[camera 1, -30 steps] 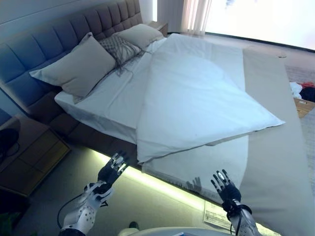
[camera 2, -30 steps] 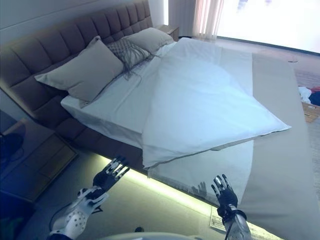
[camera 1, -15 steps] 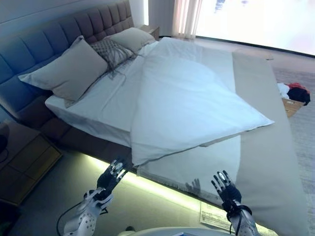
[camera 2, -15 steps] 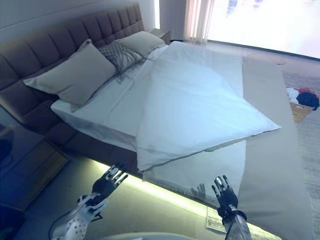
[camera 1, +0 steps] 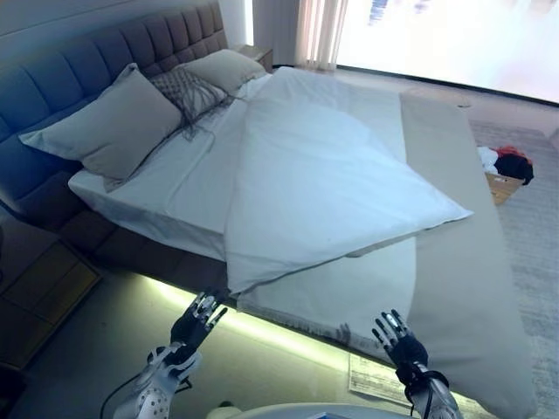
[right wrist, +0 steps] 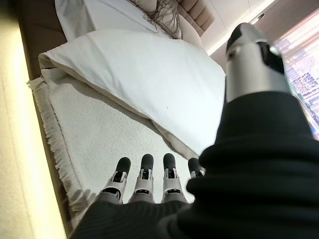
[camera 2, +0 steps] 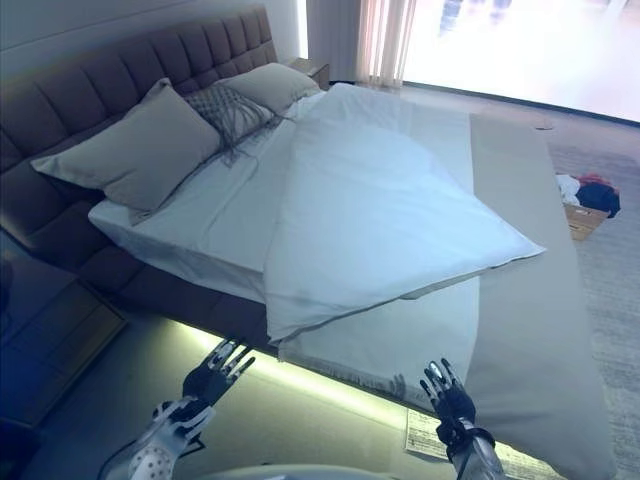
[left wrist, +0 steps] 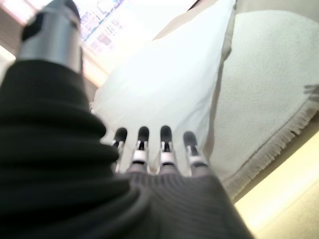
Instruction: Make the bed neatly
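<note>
Here the duvet (camera 1: 327,188) lies skewed on the bed (camera 1: 454,262), long axis running diagonally from the headboard (camera 1: 105,65) end toward the foot. One corner points at the bed's foot end by the beige runner (camera 1: 454,201); the other lower corner droops over the near side edge. A fringed blanket (camera 1: 349,292) sits under it and hangs over that same near edge. White sheet (camera 1: 179,179) is exposed along the near side up to the pillows (camera 1: 109,127), which lean on the headboard, a patterned cushion (camera 1: 188,87) between them.

Left hand (camera 1: 194,321) is raised below the bed's near edge, fingers (left wrist: 143,144) straight and spread, holding nothing. The drooping duvet corner is just beyond the fingertips, not touching. Right hand (camera 1: 397,340) is likewise up, fingers (right wrist: 144,174) straight, empty, near the blanket fringe but apart from it. The duvet lies well beyond this hand, past the blanket.

A paper (camera 1: 376,384) lies on the floor by the right hand. Clothes (camera 1: 507,161) sit on the floor beyond the bed's foot end.
</note>
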Available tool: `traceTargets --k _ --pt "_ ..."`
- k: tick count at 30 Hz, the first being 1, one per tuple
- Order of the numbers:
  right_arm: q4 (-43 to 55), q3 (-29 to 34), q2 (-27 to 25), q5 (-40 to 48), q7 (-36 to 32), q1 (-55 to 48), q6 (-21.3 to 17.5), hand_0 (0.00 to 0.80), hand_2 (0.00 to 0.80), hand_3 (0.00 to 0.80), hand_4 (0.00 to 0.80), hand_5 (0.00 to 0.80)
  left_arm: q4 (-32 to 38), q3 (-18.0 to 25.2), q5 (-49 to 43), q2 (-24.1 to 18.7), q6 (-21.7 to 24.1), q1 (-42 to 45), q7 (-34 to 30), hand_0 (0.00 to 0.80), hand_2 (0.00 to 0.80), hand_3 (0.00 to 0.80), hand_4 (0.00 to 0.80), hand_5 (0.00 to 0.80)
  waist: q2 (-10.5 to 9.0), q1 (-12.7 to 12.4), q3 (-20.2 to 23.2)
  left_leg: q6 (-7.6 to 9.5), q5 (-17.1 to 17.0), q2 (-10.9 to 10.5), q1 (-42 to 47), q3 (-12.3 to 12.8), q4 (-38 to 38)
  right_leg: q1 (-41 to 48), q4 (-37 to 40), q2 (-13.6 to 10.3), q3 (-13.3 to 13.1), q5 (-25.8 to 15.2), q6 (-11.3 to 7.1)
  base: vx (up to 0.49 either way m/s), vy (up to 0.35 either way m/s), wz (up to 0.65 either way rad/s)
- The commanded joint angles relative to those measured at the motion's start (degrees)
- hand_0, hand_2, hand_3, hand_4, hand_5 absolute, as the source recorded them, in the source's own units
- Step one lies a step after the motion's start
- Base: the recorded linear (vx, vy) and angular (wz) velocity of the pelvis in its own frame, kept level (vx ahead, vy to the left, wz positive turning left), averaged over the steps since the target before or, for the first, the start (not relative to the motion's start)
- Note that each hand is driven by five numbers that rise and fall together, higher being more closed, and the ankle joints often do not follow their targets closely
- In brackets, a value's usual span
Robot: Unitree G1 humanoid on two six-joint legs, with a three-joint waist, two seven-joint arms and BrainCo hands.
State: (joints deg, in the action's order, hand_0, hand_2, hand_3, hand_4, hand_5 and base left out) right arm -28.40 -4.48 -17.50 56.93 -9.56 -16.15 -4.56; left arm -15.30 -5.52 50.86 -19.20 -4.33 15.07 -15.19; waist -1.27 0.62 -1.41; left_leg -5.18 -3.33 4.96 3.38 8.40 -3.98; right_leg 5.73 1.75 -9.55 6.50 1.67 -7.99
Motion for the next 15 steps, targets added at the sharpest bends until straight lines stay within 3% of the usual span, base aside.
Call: traceTargets --k 1,3,6,9,11,13,15 --pt "4.4 2.8 1.0 2.2 -1.4 1.3 -1.0 0.000 0.000 0.000 0.000 0.000 1.4 2.6 1.0 -2.3 1.8 -2.1 -1.5 0.000 0.000 0.000 0.000 0.000 -0.53 -0.2 -0.4 2.51 4.7 -3.0 -1.1 -2.7 6.2 -4.6 -3.1 -1.2 0.4 -6.0 -0.73 0.100 0.146 0.05" --pt "4.9 2.9 1.6 1.3 -2.1 1.1 -0.7 0.000 0.000 0.000 0.000 0.000 1.8 2.9 1.4 -2.7 1.5 -1.6 -1.1 0.000 0.000 0.000 0.000 0.000 -0.13 -0.1 -0.2 3.47 5.2 -3.9 -1.7 -2.8 6.9 -6.0 -5.7 -2.4 -0.1 -6.2 -1.27 0.044 0.175 0.06" --pt "5.3 2.3 1.8 1.6 -2.9 1.4 -2.0 0.000 0.000 0.000 0.000 0.000 1.3 2.2 1.7 -2.9 1.6 -2.8 -1.3 0.000 0.000 0.000 0.000 0.000 0.19 0.1 -1.0 6.20 6.5 -6.3 -3.2 -3.4 9.0 -9.7 -14.1 -4.6 -1.4 -8.1 -0.82 0.004 0.221 0.06" --pt "5.0 1.3 2.3 2.9 -1.5 1.9 -4.7 0.000 0.000 0.000 0.000 0.000 -0.2 0.5 1.8 -2.6 1.3 -6.2 -1.4 0.000 0.000 0.000 0.000 0.000 1.91 0.4 -2.5 9.07 7.0 -8.3 -3.2 -5.2 9.9 -14.9 -28.7 -5.2 -3.0 -12.0 0.46 0.015 0.297 0.19" --pt "4.2 1.0 2.6 3.9 -1.5 1.8 -6.1 0.000 0.000 0.000 0.000 0.000 -1.1 -0.3 1.5 -2.6 0.9 -7.9 -1.6 0.000 0.000 0.000 0.000 0.000 3.12 0.7 -3.8 9.80 7.4 -8.8 -2.6 -5.1 10.6 -19.5 -39.0 -4.8 -3.1 -14.3 0.47 0.044 0.269 0.56" --pt "4.2 1.1 2.5 4.2 -1.6 1.5 -6.3 0.000 0.000 0.000 0.000 0.000 0.2 -0.1 1.3 -3.0 -0.4 -8.3 -1.4 0.000 0.000 0.000 0.000 0.000 2.84 0.6 -4.4 9.66 7.8 -9.1 -1.9 -5.0 11.1 -21.3 -39.9 -5.3 -2.1 -15.5 -0.06 0.093 0.087 0.37" --pt "5.1 1.6 2.5 4.1 -1.3 0.8 -6.0 0.000 0.000 0.000 0.000 0.000 1.8 0.6 1.8 -3.5 -1.4 -7.6 -1.0 0.000 0.000 0.000 0.000 0.000 1.46 0.9 -4.5 9.33 8.8 -10.2 -0.8 -5.4 11.1 -21.7 -33.3 -5.7 -1.4 -17.8 -1.07 0.199 -0.091 0.05"
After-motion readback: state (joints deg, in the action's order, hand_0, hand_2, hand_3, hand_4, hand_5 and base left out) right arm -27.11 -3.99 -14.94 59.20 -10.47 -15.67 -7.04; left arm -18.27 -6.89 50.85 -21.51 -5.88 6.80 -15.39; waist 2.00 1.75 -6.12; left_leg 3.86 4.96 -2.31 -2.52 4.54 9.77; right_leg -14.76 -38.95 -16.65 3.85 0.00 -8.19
